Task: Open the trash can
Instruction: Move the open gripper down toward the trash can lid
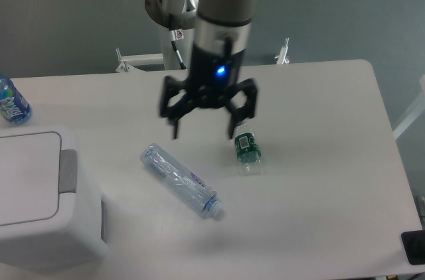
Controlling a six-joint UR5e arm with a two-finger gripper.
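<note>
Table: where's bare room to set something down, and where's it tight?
Free: the whole right side of the table, right of the green-label bottle; also the front strip below the clear bottle. Tight: left, by the trash can and blue bottle; middle, under the open pincer.

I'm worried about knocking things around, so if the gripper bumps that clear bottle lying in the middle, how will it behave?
The clear bottle lies on its side, so it would probably roll. It looks empty and crinkled, so it is likely light and easily dented.

Robotics lab indicated by pedestal-mounted arm base (174, 2), bare white table (319, 160), grey floor.
</note>
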